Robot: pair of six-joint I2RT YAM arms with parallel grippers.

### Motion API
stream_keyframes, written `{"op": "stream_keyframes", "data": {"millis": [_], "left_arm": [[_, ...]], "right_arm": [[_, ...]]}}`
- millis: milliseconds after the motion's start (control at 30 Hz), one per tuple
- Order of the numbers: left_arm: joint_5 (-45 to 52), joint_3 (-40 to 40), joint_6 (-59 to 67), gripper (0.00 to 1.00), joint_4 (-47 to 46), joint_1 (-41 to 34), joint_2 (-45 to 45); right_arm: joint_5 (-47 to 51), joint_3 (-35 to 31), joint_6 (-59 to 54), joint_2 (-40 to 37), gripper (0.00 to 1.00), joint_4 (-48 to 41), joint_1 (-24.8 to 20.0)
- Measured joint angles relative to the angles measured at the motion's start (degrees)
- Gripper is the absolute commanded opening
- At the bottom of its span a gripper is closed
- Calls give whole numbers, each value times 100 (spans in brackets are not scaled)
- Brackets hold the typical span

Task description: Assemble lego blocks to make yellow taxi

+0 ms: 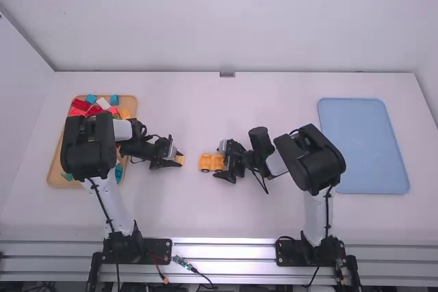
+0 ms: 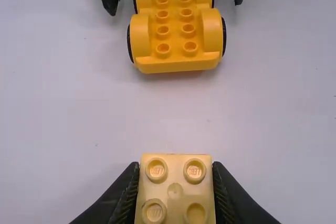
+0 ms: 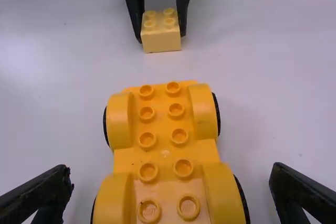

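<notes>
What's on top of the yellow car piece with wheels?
The car piece has two rows of round bumps between the humps over its wheels. I see no block on them. Its underside is hidden.

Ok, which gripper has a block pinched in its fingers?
The left gripper: its fingers are shut on the small pale-yellow block. The right gripper stands open, a finger on either side of the wheeled base.

Car base (image 3: pixel 164 153) cut off in wrist views, tan tray (image 1: pixel 58 166) partly covered

small marks on studs (image 2: pixel 195 171) of pale yellow block (image 2: pixel 175 208), no print legible
</notes>
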Motion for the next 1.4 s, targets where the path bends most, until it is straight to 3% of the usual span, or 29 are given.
{"op": "stream_keyframes", "data": {"millis": [167, 233, 367, 400, 467, 500, 567, 633, 700, 833, 933, 1200, 1233, 1267, 1333, 1367, 1400], "left_arm": [[2, 0, 0, 30, 0, 0, -2], [17, 0, 2, 29, -2, 0, -2], [66, 2, 0, 30, -22, 0, -2], [68, 0, 0, 30, -22, 0, 0], [68, 0, -2, 31, -20, 0, -2], [68, 0, -4, 31, -17, 0, -2], [68, 2, -4, 31, -20, 0, 0], [70, 0, -13, 32, -20, 0, 0], [70, 0, -17, 32, -20, 0, -2], [70, 0, -17, 31, -20, 0, -2], [68, 0, -20, 30, -24, 2, -2], [184, 0, -20, 35, -87, 0, -2], [221, 0, -22, 29, -92, 0, 0], [243, 0, -33, 17, -109, 0, -2], [286, 4, -42, 9, -133, 0, -2], [348, 35, -17, 14, -240, 0, -2], [396, 74, 7, 31, -332, 0, 0]], "right_arm": [[-9, 0, 24, 0, 60, -28, 0], [-37, 0, 7, 0, 55, -15, 0], [-2, -2, 20, 0, 55, 7, 0], [9, -2, 17, 0, 56, 9, 0], [44, -2, 28, 0, 85, -4, 0], [85, -2, -13, 0, 91, -46, 0], [131, -11, -66, 11, 97, -114, 0], [181, -11, -107, 17, 97, -151, 0], [197, -11, -127, 17, 93, -146, 0], [223, -11, -157, 17, 63, -144, 0], [219, -13, -188, 20, 56, -146, 0], [131, -9, -442, 17, 55, -297, -24], [81, -7, -538, 17, 55, -361, -39], [37, -4, -610, 20, 55, -404, -68], [0, -4, -660, 17, 57, -431, -103], [-26, -4, -693, 17, 57, -444, -146], [-37, -4, -708, 20, 58, -448, -184]]}}
